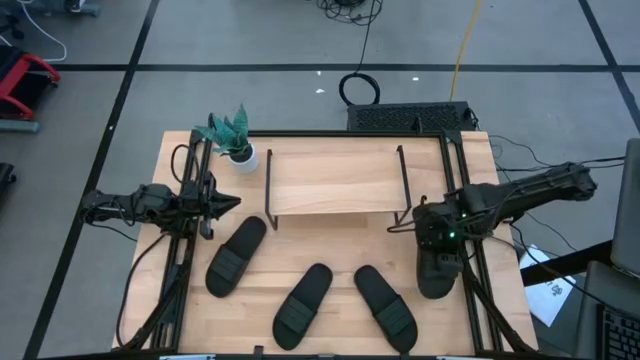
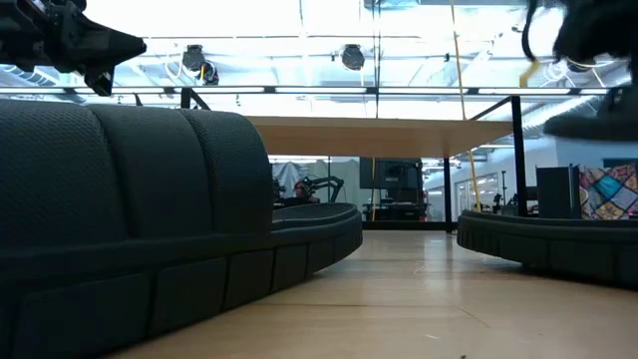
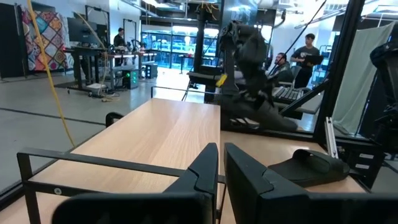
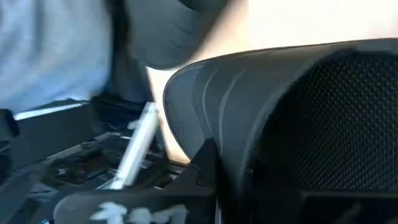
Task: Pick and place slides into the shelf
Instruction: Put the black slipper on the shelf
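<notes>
A: From above, where are the slides?
B: Three on the worktop in front of the shelf; one left slide and two middle ones; the far-right slide hangs from the right gripper; the shelf board is bare; a small potted plant stands beside its left end.
A: And the left gripper?
B: At the worktop's left edge, fingers pressed together, holding nothing.
A: Low view?
B: A slide's strap fills the left; the shelf board spans behind; another slide lies right.
A: Left wrist view?
B: Its fingers nearly touching; the shelf top ahead; a slide beside it.
A: Right wrist view?
B: A textured slide strap pinched in the gripper.
</notes>
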`<act>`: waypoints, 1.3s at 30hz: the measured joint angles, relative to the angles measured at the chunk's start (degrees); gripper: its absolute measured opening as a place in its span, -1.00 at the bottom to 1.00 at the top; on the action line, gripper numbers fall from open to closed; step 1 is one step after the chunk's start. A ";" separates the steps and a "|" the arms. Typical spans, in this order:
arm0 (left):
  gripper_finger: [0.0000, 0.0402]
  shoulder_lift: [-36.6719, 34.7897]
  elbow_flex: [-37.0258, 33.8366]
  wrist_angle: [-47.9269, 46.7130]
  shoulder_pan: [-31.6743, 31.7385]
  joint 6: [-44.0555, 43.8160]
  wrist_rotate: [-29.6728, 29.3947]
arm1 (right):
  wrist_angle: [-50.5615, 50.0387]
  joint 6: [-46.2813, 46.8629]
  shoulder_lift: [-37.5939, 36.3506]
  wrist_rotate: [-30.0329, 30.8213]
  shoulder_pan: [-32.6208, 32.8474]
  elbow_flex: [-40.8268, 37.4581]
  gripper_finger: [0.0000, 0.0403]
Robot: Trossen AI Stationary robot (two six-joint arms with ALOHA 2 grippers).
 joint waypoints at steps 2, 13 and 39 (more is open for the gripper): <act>-0.85 0.02 0.00 -0.01 0.00 -0.13 0.00 | -0.33 0.15 0.00 0.20 1.21 3.42 -0.99; -0.85 0.00 0.01 0.97 0.00 -0.12 -0.01 | -9.88 -19.28 7.56 7.70 -0.41 30.76 -0.99; -0.85 0.00 0.02 0.93 0.00 1.17 -0.13 | -30.70 -53.79 39.27 11.42 -34.95 61.77 -0.98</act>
